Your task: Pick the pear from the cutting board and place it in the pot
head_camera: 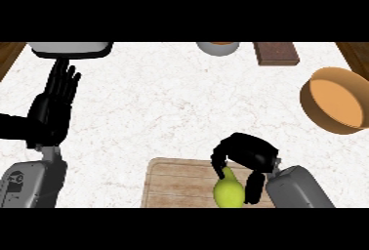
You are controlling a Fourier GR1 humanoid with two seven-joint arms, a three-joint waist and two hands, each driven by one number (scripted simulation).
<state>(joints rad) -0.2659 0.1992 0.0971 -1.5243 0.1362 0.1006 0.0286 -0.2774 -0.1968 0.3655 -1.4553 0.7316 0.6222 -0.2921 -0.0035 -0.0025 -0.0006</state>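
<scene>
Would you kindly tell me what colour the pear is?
The pear is yellow-green, best seen in the head view.

Counter top [180,97] of white stone with faint grey-tan veining, evenly lit, fills the view, with a left wood strip [9,56] and a right wood strip [357,53] at the far corners, and along the far edge a white-and-grey object [71,49], a grey rounded vessel [217,48] and a dark brown block [276,53].
</scene>
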